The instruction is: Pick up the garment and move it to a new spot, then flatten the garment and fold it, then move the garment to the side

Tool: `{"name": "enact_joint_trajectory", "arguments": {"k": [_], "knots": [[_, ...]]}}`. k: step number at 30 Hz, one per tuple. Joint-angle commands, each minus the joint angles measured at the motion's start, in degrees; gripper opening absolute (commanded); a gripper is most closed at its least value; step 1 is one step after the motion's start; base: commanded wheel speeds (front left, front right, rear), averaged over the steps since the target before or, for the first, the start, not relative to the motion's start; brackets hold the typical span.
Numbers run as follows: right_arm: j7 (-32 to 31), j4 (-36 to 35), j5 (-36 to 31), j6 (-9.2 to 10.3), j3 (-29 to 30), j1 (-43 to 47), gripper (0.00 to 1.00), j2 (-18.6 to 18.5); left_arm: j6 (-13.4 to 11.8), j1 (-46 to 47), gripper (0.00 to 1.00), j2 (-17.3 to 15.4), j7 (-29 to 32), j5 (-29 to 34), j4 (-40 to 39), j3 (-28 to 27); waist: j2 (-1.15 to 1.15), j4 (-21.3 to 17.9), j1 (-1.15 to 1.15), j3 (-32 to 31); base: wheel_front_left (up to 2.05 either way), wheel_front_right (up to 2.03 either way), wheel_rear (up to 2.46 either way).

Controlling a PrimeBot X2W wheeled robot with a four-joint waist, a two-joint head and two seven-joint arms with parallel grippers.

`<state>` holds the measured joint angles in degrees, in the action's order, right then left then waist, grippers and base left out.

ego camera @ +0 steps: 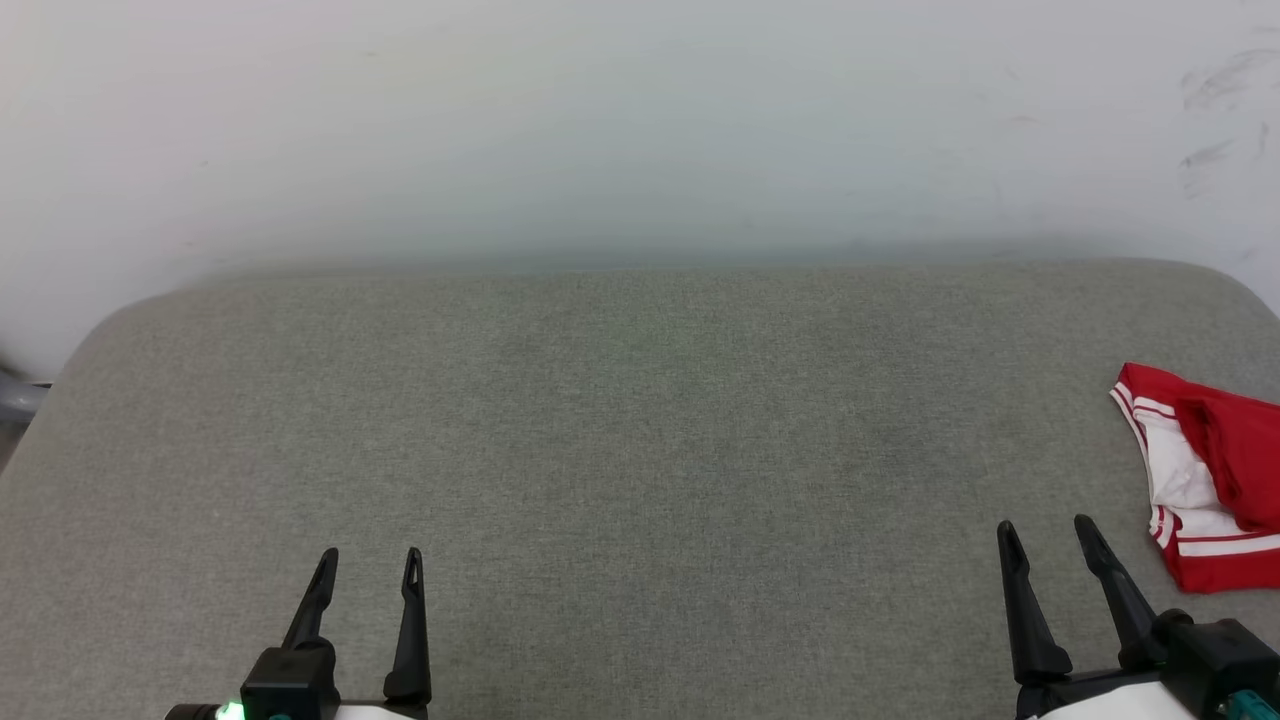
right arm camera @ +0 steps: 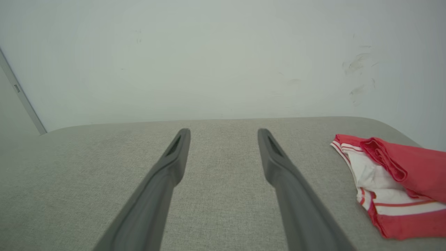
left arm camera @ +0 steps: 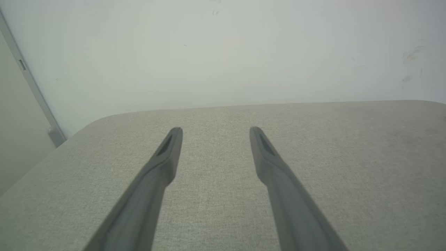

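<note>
Lying bunched at the right edge of the grey padded tabletop (ego camera: 640, 450), the garment (ego camera: 1180, 480) sits just beside the right tool (ego camera: 1045, 524), whose fingers stand wide apart and hold nothing. The left tool (ego camera: 371, 553) is equally wide and bare, well apart from it. That fits a heap awaiting pick-up or a fold set aside (I cannot tell which). Much of the shirt is cut off by the frame, so its outline and any lettering are hidden.

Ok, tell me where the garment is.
The garment lies bunched at the right edge of the grey surface in the head view, near the right gripper.
</note>
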<state>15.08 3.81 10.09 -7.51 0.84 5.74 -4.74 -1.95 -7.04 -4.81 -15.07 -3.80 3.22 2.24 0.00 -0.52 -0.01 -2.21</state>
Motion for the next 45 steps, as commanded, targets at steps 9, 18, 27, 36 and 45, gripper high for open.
{"name": "enact_joint_trajectory", "arguments": {"k": [9, 18, 27, 36, 45], "knots": [[0.0, 0.9, 0.1, 0.0, -0.1, 0.5, 0.0, 0.4, 0.7, -0.6, 0.0, 0.1, 0.1, -0.1, 2.1, -0.1, 0.0, -0.1, 0.01, -0.7, 0.0, 0.0, 0.0], [-1.8, 2.3, 8.0, 0.0, 0.1, -0.5, 0.0, 0.3, 1.5, 0.7, 0.0, 0.3, 2.5, -8.2, 4.0, -1.2, 0.0, -0.1, 0.01, -0.5, 0.0, 0.0, 0.0], [-4.0, 3.3, 17.7, 0.0, 0.5, -2.1, 0.0, 0.2, 2.5, 2.2, 0.0, 0.5, 4.7, -18.4, 4.6, -2.0, 0.0, 0.0, 0.01, -0.3, 0.0, 0.0, 0.0], [-6.1, 4.2, 26.3, 0.01, 0.9, -3.5, 0.0, 0.2, 3.4, 3.7, 0.0, 0.7, 6.9, -27.4, 5.3, -2.8, 0.0, 0.0, 0.01, -0.1, 0.0, 0.0, 0.0], [-8.1, 5.0, 34.8, 0.01, 1.3, -4.8, 0.0, 0.2, 4.3, 5.1, 0.0, 0.8, 9.0, -36.5, 6.1, -3.7, 0.0, 0.1, 0.01, 0.2, 0.0, 0.0, 0.0]]}}
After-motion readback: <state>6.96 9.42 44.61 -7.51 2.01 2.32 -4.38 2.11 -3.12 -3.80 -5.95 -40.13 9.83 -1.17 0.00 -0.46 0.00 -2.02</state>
